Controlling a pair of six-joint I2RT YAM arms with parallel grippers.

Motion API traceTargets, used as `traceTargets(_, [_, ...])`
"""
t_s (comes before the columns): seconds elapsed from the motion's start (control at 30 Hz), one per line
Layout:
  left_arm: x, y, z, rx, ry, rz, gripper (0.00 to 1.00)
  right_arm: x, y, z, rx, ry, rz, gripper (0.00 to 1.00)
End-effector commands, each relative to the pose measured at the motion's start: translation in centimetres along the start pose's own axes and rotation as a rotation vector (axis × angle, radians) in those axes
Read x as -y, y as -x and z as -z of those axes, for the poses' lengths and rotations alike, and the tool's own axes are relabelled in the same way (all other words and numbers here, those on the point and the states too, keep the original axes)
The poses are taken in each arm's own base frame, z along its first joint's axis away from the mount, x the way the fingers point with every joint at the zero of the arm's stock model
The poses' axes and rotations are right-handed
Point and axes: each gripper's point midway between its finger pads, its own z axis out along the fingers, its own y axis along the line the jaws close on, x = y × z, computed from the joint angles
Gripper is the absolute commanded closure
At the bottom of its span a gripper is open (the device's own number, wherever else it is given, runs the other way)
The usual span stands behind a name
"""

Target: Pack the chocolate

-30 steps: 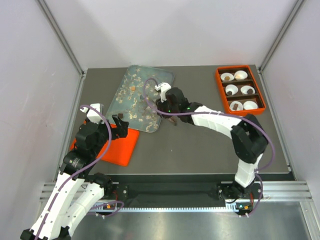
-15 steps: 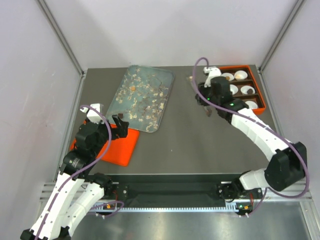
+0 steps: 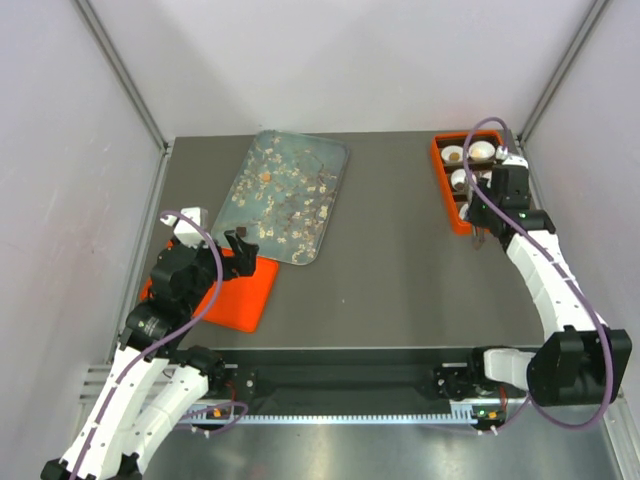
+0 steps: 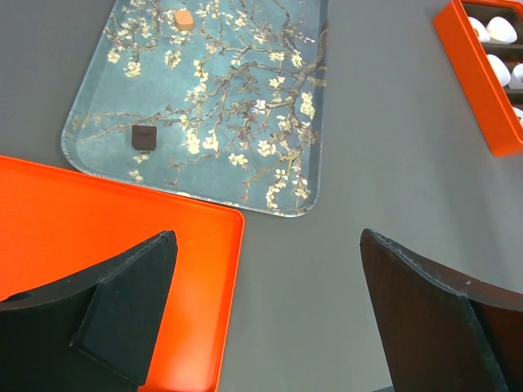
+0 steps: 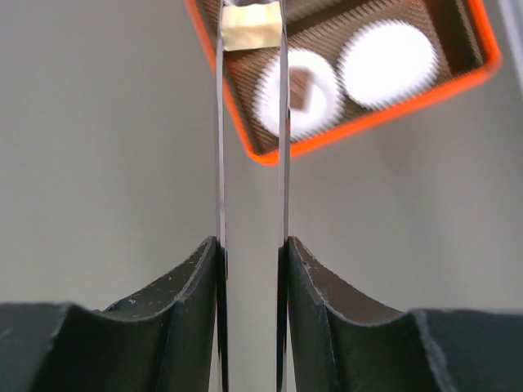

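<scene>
At the near left edge, the left gripper (image 4: 268,273) hangs where it was a second ago, fingers wide apart over the orange lid (image 4: 82,212). Farther right, the right gripper (image 5: 251,253) has swung from the flowered tray (image 4: 245,106) across to the orange box (image 5: 368,116), clamped on the tongs (image 5: 221,122). Their tips pinch a tan chocolate (image 5: 251,31), a small pale squarish lump, above the box. Just beyond, a dark chocolate (image 5: 299,88) sits in a paper cup (image 5: 323,114).
</scene>
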Motion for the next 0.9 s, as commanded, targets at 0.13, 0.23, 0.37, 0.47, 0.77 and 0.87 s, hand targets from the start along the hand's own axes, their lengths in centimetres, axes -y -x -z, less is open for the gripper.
traceTargets(0.13, [0.9, 0.6, -0.1, 0.025, -0.05, -0.01, 0.01, 6.4, -0.3, 1.0, -0.006, -0.188, -0.091, 0.68])
traceTargets(0.23, [1.0, 0.5, -0.2, 0.02, -0.054, -0.012, 0.01, 7.1, -0.7, 0.2, -0.022, -0.19, -0.119, 0.68])
traceTargets(0.37, [0.9, 0.6, -0.1, 0.026, -0.05, -0.01, 0.01, 7.7, -1.1, -0.8, -0.037, -0.191, -0.137, 0.68])
traceTargets(0.47, [0.9, 0.5, -0.1, 0.024, -0.051, -0.012, 0.01, 8.6, -1.0, -1.2, -0.029, -0.206, -0.147, 0.67])
traceTargets(0.77, [1.0, 0.6, -0.1, 0.025, -0.053, -0.012, 0.01, 9.7, -1.5, -2.7, -0.052, -0.217, -0.153, 0.64])
traceTargets(0.87, [0.9, 0.6, -0.1, 0.026, -0.052, -0.012, 0.01, 10.0, -1.7, -3.1, -0.048, -0.222, -0.154, 0.63])
